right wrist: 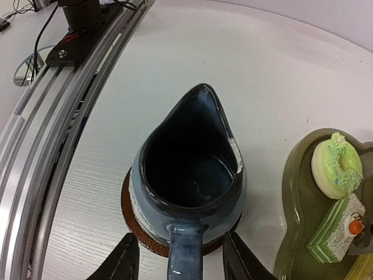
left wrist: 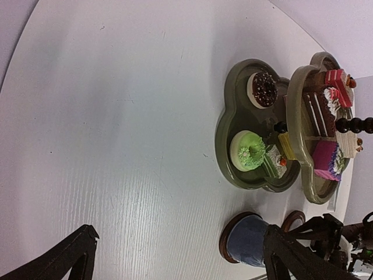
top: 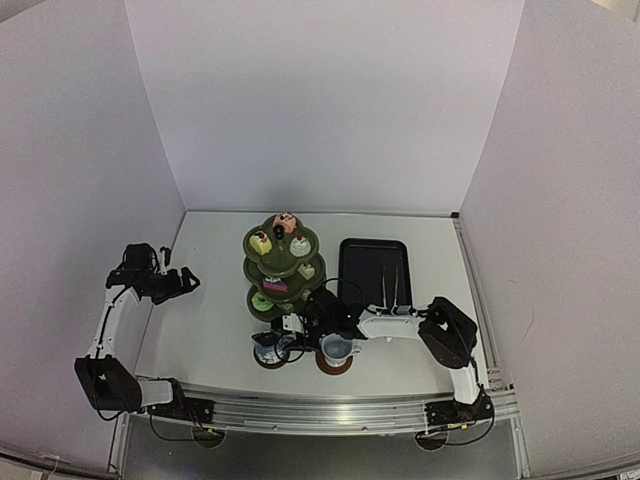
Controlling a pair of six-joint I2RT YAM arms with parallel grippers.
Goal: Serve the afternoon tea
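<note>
The dark green three-tier stand (top: pixel 282 262) holds several small cakes; a chocolate donut (left wrist: pixel 263 88) and a green donut (left wrist: pixel 247 150) lie on its bottom tier (left wrist: pixel 230 116). The blue pot (right wrist: pixel 189 175) stands on a brown coaster (right wrist: pixel 137 224) near the front edge. My right gripper (right wrist: pixel 183 262) is open, one finger on each side of the pot's handle (right wrist: pixel 185 254) and apart from it. The white mug (top: pixel 336 347) stands on the second coaster (top: pixel 334 366), to the right of the pot (top: pixel 270 348). My left gripper (top: pixel 190 282) is open and empty, left of the stand.
A black rectangular tray (top: pixel 372 268) lies right of the stand, with metal tongs (top: pixel 395 290) on its near right part. The arms' mounting rail (right wrist: pixel 64 111) runs along the table's front edge. White walls enclose the table on three sides.
</note>
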